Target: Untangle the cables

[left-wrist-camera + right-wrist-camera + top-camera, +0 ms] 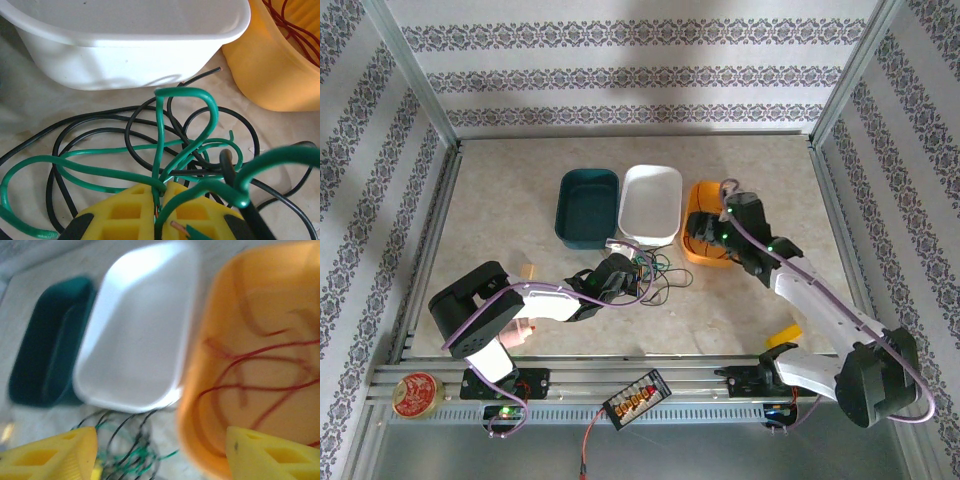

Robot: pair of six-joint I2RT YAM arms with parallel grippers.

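the cables [662, 272] lie in a loose tangle on the table [520, 190], just below centre in the top view, right in front of the white bin [652, 200]. close up from the left wrist, a green cable [185, 92] rises in a tall loop and snakes off to the lower left of the frame, crossing over and under a black cable [202, 75] whose bare end points toward the upper right. both strands rest on the table, touching each other at many points. a red cable [260, 357] lies apart from them, curled inside the orange bin [196, 390].

the left gripper [160, 200] has its yellow fingers [125, 210] pressed together at the bottom of the frame, pinching a strand of the green cable between them. in the top view it sits at the left edge of the tangle.

the right gripper [160, 455] has its fingers spread wide apart with nothing between them; in the top view it hangs over the orange bin at centre right.

the teal bin [587, 205], white bin and orange bin stand side by side, left to right. a black connector strip [637, 398] lies at the bottom centre.
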